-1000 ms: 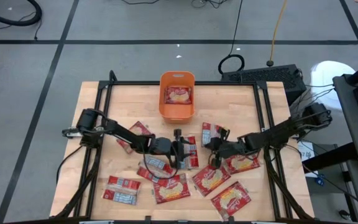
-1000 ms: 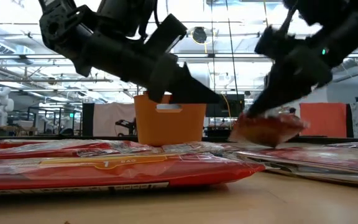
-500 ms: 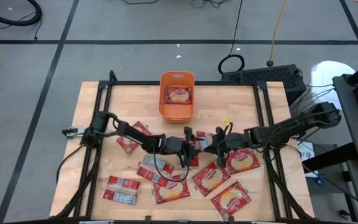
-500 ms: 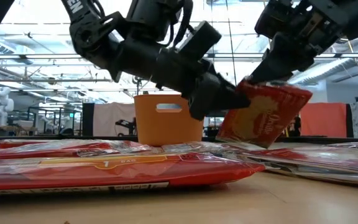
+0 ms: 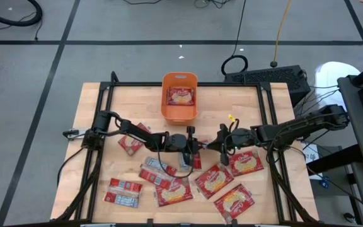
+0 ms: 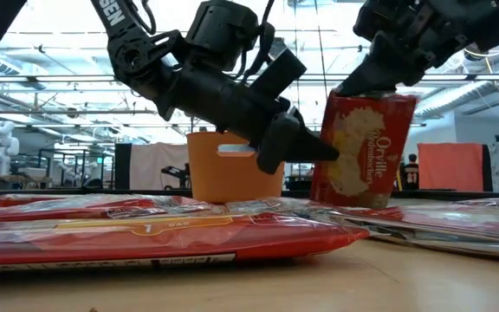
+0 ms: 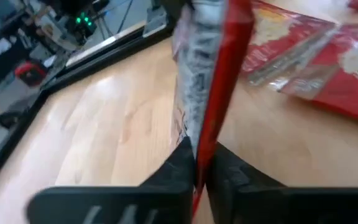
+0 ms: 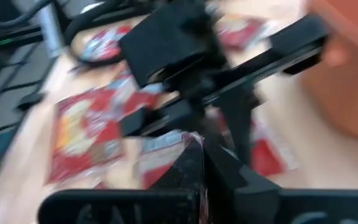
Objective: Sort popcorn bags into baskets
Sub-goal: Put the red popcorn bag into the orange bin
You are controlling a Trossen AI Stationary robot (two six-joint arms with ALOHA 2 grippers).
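I see the orange basket (image 5: pixel 179 97) at the bench's (image 5: pixel 244 107) far edge with one popcorn bag (image 5: pixel 180 96) lying flat inside, label up. At mid-bench my left hand (image 5: pixel 197 145) and right hand (image 5: pixel 217 144) both pinch one upright bag (image 6: pixel 362 149), lifted clear. Other loose bags (image 5: pixel 169 189) lie scattered on the near half.

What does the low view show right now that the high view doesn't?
Only the low view shows the lifted red popcorn packet hanging upright, cream label facing the camera. Only the high view shows a packet lying inside the orange plastic bin, plus the loose packets' layout. Both show the left gripper and right gripper shut on that one packet.
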